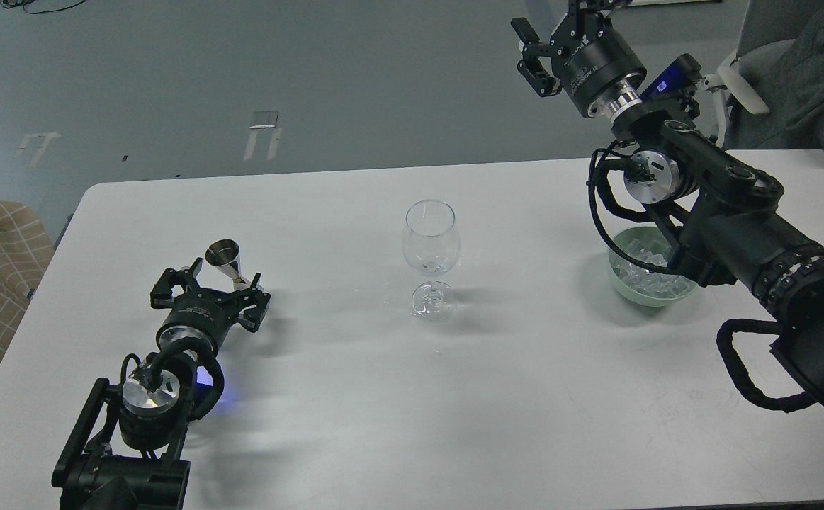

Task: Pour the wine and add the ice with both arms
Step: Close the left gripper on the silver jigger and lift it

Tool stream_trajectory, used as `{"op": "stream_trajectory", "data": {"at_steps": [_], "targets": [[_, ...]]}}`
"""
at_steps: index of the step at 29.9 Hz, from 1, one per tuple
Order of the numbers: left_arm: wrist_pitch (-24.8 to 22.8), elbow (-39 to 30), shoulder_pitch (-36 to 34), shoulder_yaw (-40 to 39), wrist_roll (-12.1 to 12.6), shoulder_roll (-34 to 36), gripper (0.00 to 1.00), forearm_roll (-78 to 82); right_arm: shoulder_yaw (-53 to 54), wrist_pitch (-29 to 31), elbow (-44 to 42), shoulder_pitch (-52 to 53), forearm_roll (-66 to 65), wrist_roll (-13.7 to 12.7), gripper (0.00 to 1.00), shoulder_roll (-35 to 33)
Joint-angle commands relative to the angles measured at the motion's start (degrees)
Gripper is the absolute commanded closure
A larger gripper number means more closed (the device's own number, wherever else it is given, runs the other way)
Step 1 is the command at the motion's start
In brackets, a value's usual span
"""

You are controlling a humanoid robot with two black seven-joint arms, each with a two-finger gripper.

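Nearest to you, at the lower left of the frame, your left gripper lies low over the bench, its fingers spread on both sides of the small metal jigger; if they touch it, you cannot tell. Toward the centre stands the wine glass, upright and empty. At the right, the pale green bowl holds the ice, partly hidden behind your right arm. Your right gripper is raised at the upper right, fingers apart and holding nothing.
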Motion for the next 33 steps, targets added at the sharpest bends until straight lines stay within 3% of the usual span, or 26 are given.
{"op": "stream_trajectory", "data": {"at_steps": [1,8,15,19,23,33], "targets": [[-1.0,1.4,-0.4,0.1,0.0,0.0,0.32,0.1,-0.1,0.0,0.0,0.0,0.0,0.0,0.0,0.0],[-2.5,2.4,-1.0,0.1,-0.1,0.0,0.54,1.3,-0.1,-0.1,0.0,-0.1,0.0,0.0,0.0,0.0],[-2.9,3.6,-1.6,-0.1,-0.3,0.0,0.61,2.3,0.0,0.0,0.0,-0.3,0.0,0.0,0.0,0.0],[-3.4,3.6,-1.7,-0.1,-0.4,0.0,0.84,2.3,0.0,0.0,0.0,-0.3,0.0,0.0,0.0,0.0],[-3.7,3.9,-1.7,-0.2,-0.8,0.0,0.98,2.3,0.0,0.0,0.0,-0.2,0.0,0.0,0.0,0.0],[-3.7,3.7,-2.2,-0.9,-1.0,0.0,1.0,1.3,0.0,0.0,0.0,-0.2,0.0,0.0,0.0,0.0]]}}
